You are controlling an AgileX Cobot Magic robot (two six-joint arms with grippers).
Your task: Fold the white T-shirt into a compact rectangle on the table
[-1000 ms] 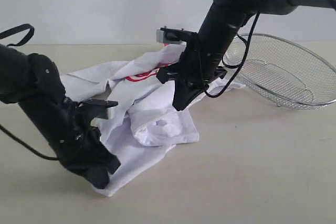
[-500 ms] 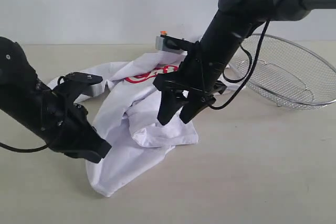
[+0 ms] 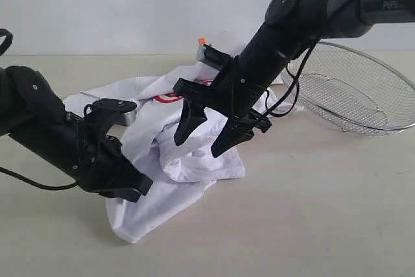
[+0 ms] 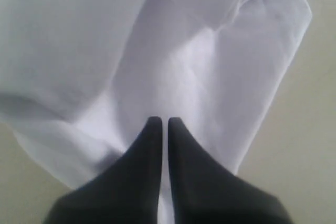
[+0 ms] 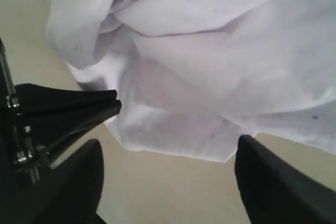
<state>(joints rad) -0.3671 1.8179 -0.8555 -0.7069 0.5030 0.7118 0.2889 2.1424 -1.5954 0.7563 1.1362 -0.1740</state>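
Garment: the white T-shirt (image 3: 194,160) was seen crumpled in loose folds on the table (image 3: 311,212), between the two arms, left of the middle in the exterior view.
Print: part of the red lettering (image 3: 170,96) was shown on the far side of the heap; a small orange tag (image 3: 202,41) was seen at the far edge.
Left gripper (image 4: 160,121): its jaws were shut with nothing held, just above the shirt's near part, and the cloth lay loose below them.
Right gripper (image 3: 198,148): its jaws were spread wide and held just above the bunched middle fold; nothing was gripped, and in the right wrist view cloth was framed between the fingers.
Basket: a wire-mesh basket (image 3: 363,95) was tilted on the table to the right, apart from the folded part of the shirt.
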